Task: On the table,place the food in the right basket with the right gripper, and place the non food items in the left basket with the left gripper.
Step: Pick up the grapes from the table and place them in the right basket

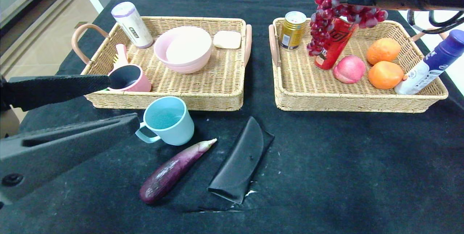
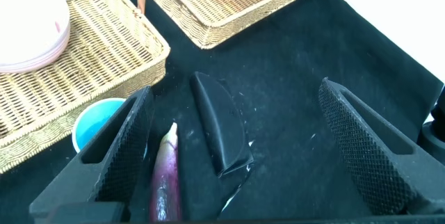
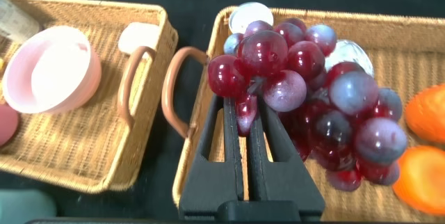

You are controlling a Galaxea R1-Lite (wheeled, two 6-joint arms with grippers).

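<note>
My right gripper [image 3: 247, 109] is shut on a bunch of red grapes [image 1: 328, 14] and holds it in the air above the back left part of the right basket [image 1: 348, 99]. The grapes fill the middle of the right wrist view [image 3: 306, 92]. My left gripper [image 2: 233, 158] is open and empty, high over the table left of the front items. Between its fingers lie a black glasses case [image 2: 219, 130] and a purple eggplant [image 2: 165, 179]. In the head view the eggplant [image 1: 174, 168], the case [image 1: 239, 161] and a light blue cup [image 1: 168, 119] lie in front of the left basket [image 1: 163, 99].
The left basket holds a pink bowl [image 1: 183, 49], a pink mug [image 1: 128, 78], a white soap bar [image 1: 227, 39] and a white canister [image 1: 132, 24]. The right basket holds a gold can [image 1: 292, 30], a red can [image 1: 333, 43], a peach [image 1: 349, 69], two oranges [image 1: 385, 74] and a purple-capped bottle [image 1: 429, 63].
</note>
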